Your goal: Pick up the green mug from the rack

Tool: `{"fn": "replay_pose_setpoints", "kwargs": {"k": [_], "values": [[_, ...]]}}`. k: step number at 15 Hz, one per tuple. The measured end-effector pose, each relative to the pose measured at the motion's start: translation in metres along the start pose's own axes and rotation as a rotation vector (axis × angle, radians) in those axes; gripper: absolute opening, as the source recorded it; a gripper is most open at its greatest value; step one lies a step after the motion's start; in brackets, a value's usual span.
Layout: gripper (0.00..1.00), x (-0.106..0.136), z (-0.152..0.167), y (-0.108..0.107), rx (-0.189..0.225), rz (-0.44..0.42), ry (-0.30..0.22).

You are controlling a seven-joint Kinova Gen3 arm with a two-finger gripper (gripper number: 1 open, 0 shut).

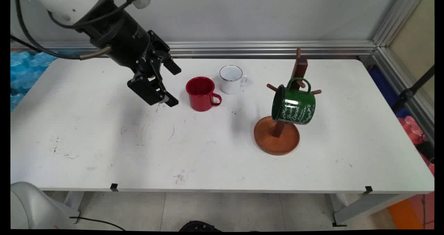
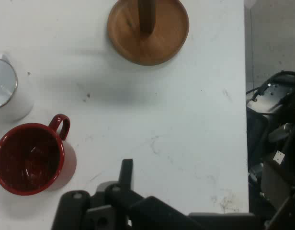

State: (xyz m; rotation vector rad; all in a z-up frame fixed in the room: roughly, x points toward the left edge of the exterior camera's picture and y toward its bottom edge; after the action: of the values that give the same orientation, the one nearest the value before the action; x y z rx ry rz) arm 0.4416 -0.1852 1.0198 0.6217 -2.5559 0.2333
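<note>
**Open pincer hangs left of three mugs and one wooden rack**

Starting at the left: the black two-finger pincer point(image 1: 169, 85) hangs above the white worktop point(image 1: 104, 141), tilted down and to the right, its two fingers spread wide apart with nothing between them. One finger point(image 1: 171, 65) sits higher and toward the wall, the other lower and nearer the camera. In the hand view only one finger point(image 2: 126, 173) rises clearly from the linkage at the bottom edge.

Next along, just to the right of the pincer, stands the red enamel mug point(image 1: 201, 93), upright, mouth up, handle pointing right. It is the nearest thing to the pincer, close but not touching. The hand view has it at the lower left point(image 2: 30, 158), empty inside.

Just behind and to the right of it, one white enamel mug with a dark rim point(image 1: 232, 79), also upright, handle to the right. The two stand close together, with a small gap between them.

Further right, well apart from those two, the single brown wooden mug rack point(image 1: 277, 136): round dish base, upright post, short pegs. Its base shows at the top of the hand view point(image 2: 148, 31).

On the rack hangs one dark green enamel mug with white lettering point(image 1: 294, 106), hooked by its handle over a peg, tipped so its mouth faces left.

Count: three mugs, one rack, one pincer.
</note>
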Motion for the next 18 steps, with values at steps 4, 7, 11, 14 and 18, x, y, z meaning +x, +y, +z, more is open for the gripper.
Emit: {"fn": "replay_pose_setpoints", "kwargs": {"k": [4, 7, 11, 14, 18], "values": [[1.0, 0.0, 0.004, 0.001, -0.012, -0.016, 0.03], [1.0, 0.003, 0.018, 0.002, -0.041, -0.013, 0.066], [1.0, 0.007, 0.041, 0.0, -0.07, 0.0, 0.114], [1.0, 0.011, 0.058, -0.002, -0.085, 0.002, 0.156], [1.0, 0.016, 0.077, -0.005, -0.101, -0.01, 0.207]]}}
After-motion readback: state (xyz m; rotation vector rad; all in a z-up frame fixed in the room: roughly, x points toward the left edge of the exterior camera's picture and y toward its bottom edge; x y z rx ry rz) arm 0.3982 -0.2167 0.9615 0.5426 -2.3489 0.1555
